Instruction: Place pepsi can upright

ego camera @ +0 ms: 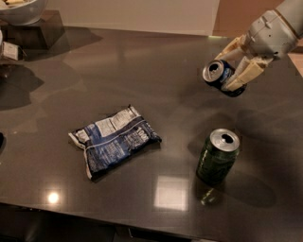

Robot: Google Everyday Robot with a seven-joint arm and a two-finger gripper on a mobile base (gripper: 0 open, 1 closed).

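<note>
The pepsi can (218,75) is dark blue with a silver top. It is held in the air above the right part of the dark table (142,66), lying on its side with its top facing left toward the camera. My gripper (235,71) comes in from the upper right and is shut on the can, with cream fingers (248,72) above and below it.
A green can (218,156) stands upright on the table below the held can. A blue-and-white crinkled snack bag (113,140) lies flat left of centre. A white bowl on a dark stand (23,14) is at the far left back corner.
</note>
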